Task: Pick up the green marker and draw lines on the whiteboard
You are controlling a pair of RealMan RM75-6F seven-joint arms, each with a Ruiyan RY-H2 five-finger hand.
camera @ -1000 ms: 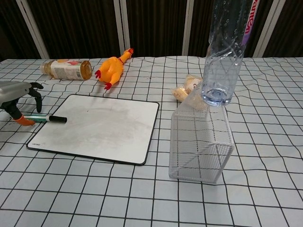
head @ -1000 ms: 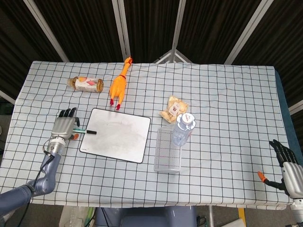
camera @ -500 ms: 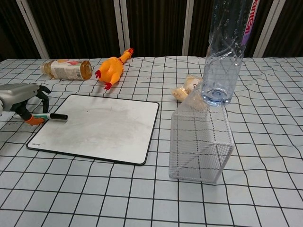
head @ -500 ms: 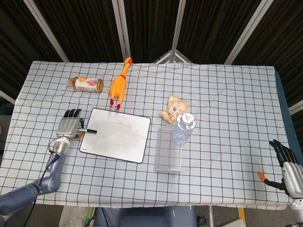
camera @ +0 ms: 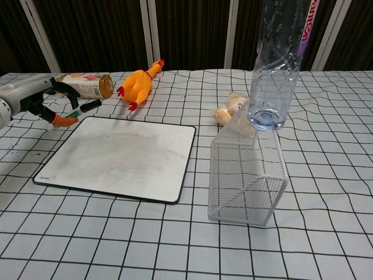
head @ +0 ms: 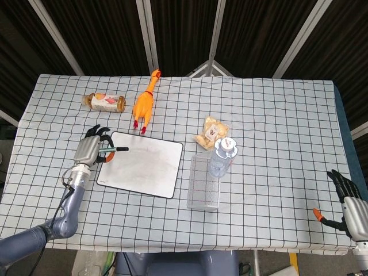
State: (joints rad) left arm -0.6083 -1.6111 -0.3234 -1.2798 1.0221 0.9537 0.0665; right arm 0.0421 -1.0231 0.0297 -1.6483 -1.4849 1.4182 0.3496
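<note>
**A:** What did we see at the left side of the frame?

**B:** We saw the left hand (head: 89, 150) at the left edge of the whiteboard (head: 141, 164), gripping the green marker (head: 112, 150). Its fingers were curled around the barrel. In the chest view the marker (camera: 81, 108) was lifted off the table, tilted, with its black cap end pointing toward the right of the frame, above the board's upper left corner. The tip did not touch the board.

**A:** And the whiteboard itself?

**B:** In the chest view the whiteboard (camera: 122, 157) lay flat on the checked tablecloth (head: 276, 115), left of center. We saw only faint grey smudges on it.

**A:** Where was the right hand?

**B:** The right hand (head: 349, 198) sat at the lower right corner of the head view, near the table edge. Its fingers were spread and it held nothing.

**A:** What else lay on the table?

**B:** We saw an orange rubber chicken (head: 144, 103) above the board, and a small bottle (head: 105, 102) on its side to the chicken's left. A packaged snack (head: 210, 131) lay near the center. Just below it a clear plastic bottle (head: 221, 156) stood on a wire mesh basket (head: 204, 184).
</note>
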